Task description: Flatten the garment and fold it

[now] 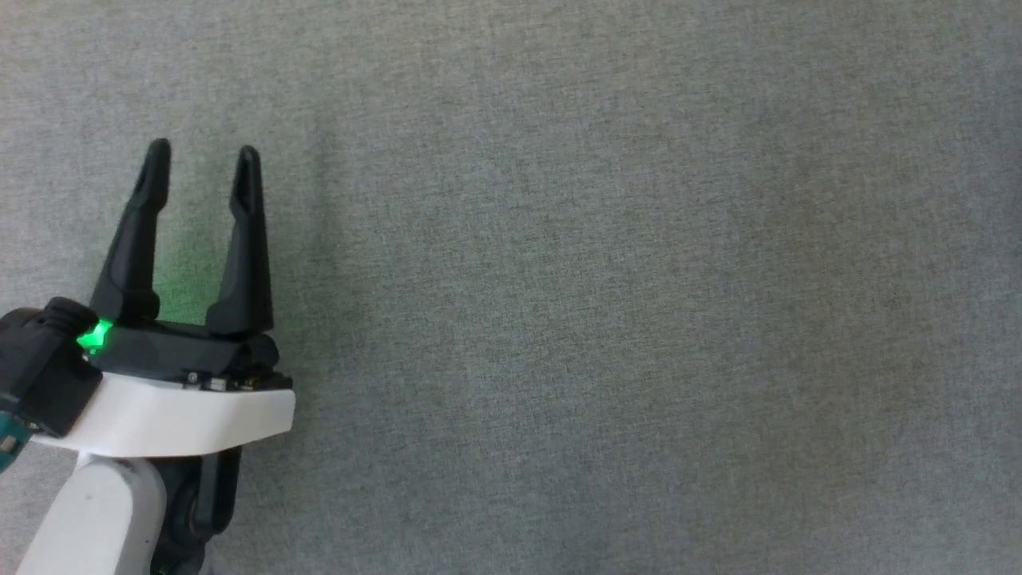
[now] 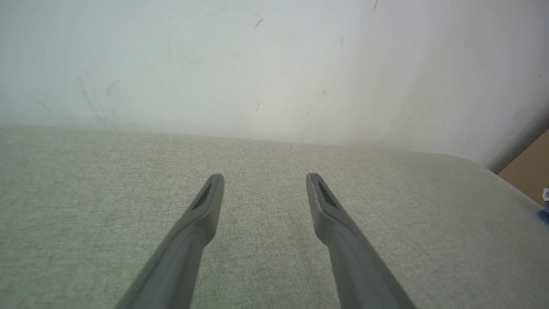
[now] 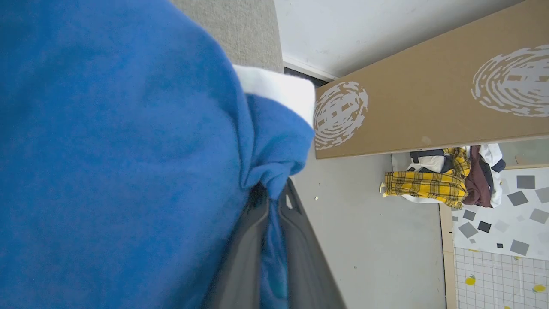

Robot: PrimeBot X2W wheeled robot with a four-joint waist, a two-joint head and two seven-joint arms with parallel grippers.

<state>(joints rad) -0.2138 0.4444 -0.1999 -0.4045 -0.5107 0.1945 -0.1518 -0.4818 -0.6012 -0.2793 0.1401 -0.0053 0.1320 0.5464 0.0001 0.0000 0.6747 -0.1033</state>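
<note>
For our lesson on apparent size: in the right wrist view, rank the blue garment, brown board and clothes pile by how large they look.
1. blue garment, largest, but it is very close to the camera
2. brown board
3. clothes pile, far off

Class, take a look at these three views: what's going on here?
The robot's right gripper is shut on a bunch of the bright blue garment with white trim, which is gathered up, not yet laid flat. The left gripper is open above the grey fabric surface, holding nothing.
</note>
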